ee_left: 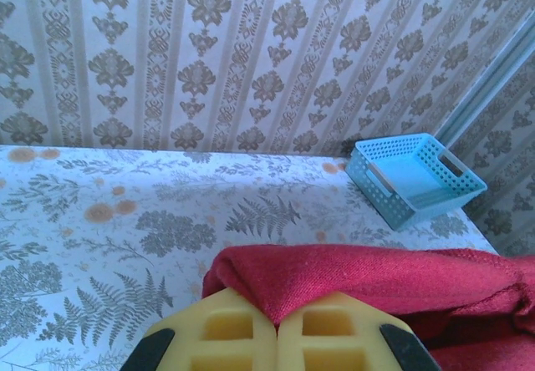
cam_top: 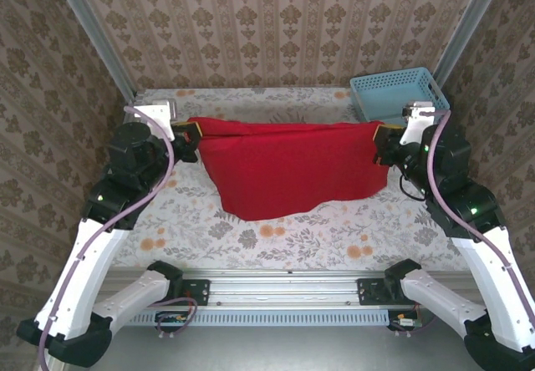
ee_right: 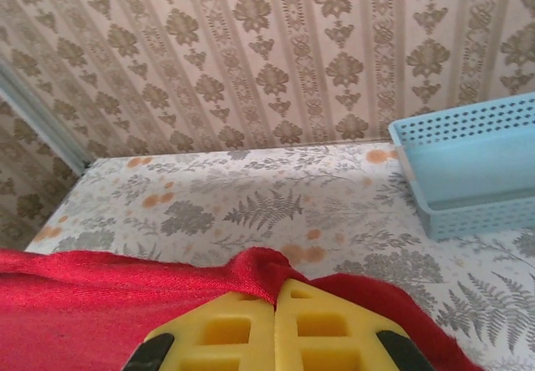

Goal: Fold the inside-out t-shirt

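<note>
Red cloth, the t-shirt [cam_top: 288, 166], is stretched between the two arms above the middle of the table [cam_top: 276, 246]; its upper edge runs taut and nearly straight from one grip to the other; the body of the cloth falls toward the near side, and its lower, rounded edge appears to lie on the table.

Left arm [cam_top: 134, 170]: jaws pressed together on a bunched corner of the shirt; the left wrist view shows red cloth [ee_left: 351, 283] squeezed up between the yellow pads.
Right arm [cam_top: 451, 179]: jaws likewise pinching the opposite corner; cloth [ee_right: 251, 275] rises in a small peak between the pads.

Basket [cam_top: 397, 94]: at the far right corner of the table, well apart from the shirt's body, close behind the right grip; nothing seen in it.

Progress, as a judgement: early to middle. Done: both corners secured, the shirt spread to full width. Not done: no flat, squared packet lies on the table; sleeves and collar cannot be made out, so how many layers are already doubled cannot be told; nor can it be told which face is outward. Left: lay the cloth flat, fold it over, square the edges, let go.
</note>
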